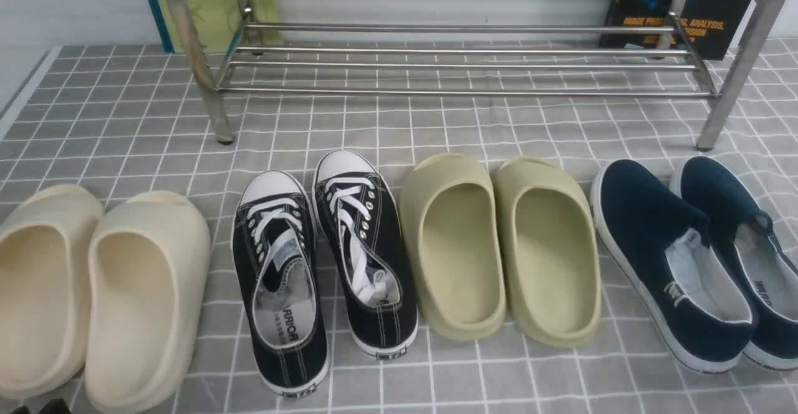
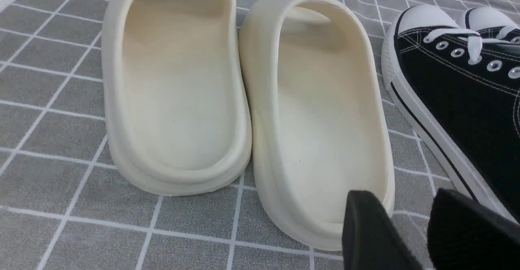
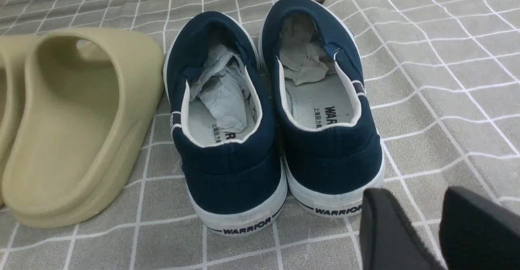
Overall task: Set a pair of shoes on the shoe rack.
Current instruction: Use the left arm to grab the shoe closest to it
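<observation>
Grey checked cloth [image 1: 124, 121]: we find left gripper [image 2: 402, 209] and right gripper [image 3: 414, 209] parted, empty. Cream slide [image 2: 321, 111] sits just ahead of the left, black sneakers [image 2: 459, 91] off to its side; we judge a wrong-pair grab unlikely.

Shoe rack [image 1: 461, 28] top cropped. Behind the rack, dark book [image 1: 717, 40] title partly hidden by bars. In front of the rack, outer cream slide [image 1: 37, 283] and outer navy slip-on [image 1: 723, 202] run off frame.
</observation>
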Robot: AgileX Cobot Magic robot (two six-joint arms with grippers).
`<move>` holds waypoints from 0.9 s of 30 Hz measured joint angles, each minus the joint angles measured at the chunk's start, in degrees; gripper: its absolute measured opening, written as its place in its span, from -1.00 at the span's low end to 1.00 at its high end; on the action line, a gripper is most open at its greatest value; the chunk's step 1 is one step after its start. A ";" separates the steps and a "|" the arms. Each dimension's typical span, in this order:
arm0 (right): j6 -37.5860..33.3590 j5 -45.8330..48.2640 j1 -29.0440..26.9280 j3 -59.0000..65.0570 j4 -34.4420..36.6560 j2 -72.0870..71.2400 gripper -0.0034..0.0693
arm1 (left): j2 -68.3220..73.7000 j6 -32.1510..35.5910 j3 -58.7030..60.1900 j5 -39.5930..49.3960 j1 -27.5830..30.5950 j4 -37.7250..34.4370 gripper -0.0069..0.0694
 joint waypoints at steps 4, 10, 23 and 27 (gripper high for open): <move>0.00 0.00 0.00 0.00 0.00 0.00 -0.25 | 0.00 0.00 0.00 0.00 0.00 0.00 -0.19; 0.00 0.00 0.00 0.00 0.00 0.00 -0.25 | 0.00 0.00 0.00 0.00 0.00 0.00 -0.19; 0.00 0.00 0.00 0.00 0.00 0.00 -0.25 | 0.00 0.00 0.00 -3.08 0.00 -0.67 -0.19; 0.00 0.00 0.00 0.00 0.00 0.00 -0.25 | 0.00 0.00 0.00 -3.08 0.00 -0.79 -0.19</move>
